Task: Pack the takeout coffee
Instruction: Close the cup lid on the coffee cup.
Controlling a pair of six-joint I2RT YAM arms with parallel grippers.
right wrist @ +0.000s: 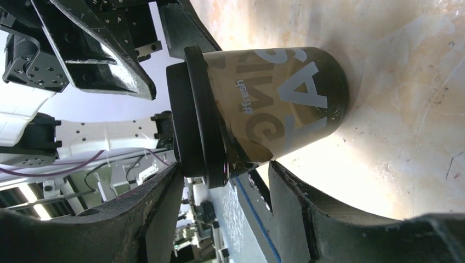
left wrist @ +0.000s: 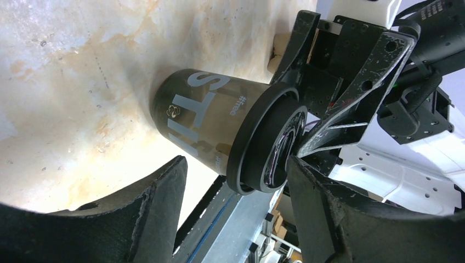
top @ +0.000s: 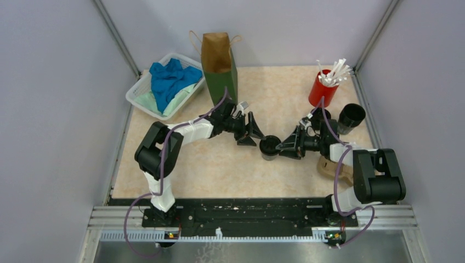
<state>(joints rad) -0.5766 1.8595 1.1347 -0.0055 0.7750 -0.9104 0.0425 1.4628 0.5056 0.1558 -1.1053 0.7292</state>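
Note:
A black takeout cup [top: 269, 148] with a black lid stands upright mid-table. My left gripper [top: 251, 133] is open just to its left, and my right gripper [top: 284, 147] is open just to its right, with neither closed on it. In the left wrist view the cup [left wrist: 203, 118] and its lid [left wrist: 263, 145] sit just past my open left gripper [left wrist: 236, 165], with the right gripper [left wrist: 351, 71] behind. In the right wrist view the cup [right wrist: 285, 104] lies ahead of my open right gripper [right wrist: 225, 169]. A second black cup [top: 351, 116] stands at the right.
A tall paper bag [top: 218, 63] stands open at the back. A white basket [top: 140, 98] with blue cloth is at back left. A red cup of white sticks [top: 322, 90] is at back right. A tan pulp carrier [top: 330, 167] lies partly under my right arm.

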